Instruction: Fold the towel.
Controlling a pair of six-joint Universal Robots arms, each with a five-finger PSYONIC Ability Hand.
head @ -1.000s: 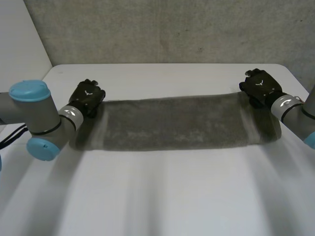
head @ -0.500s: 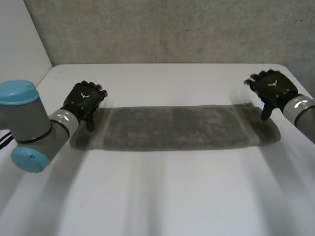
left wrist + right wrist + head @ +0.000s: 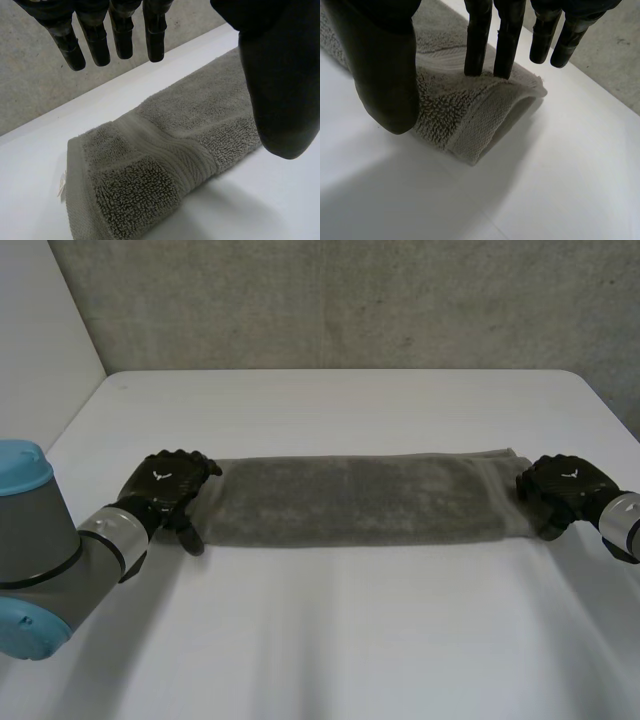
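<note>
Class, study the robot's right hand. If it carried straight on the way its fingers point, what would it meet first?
The towel: the right hand has straight fingers aimed down at the towel's folded end, seemingly just above or grazing it. The table lies beneath.

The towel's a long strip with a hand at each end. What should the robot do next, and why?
Probably close each hand on its end of the towel. The left hand and right hand sit at the two short ends, fingers straight, gripping nothing, so a grasp likely precedes any fold.
</note>
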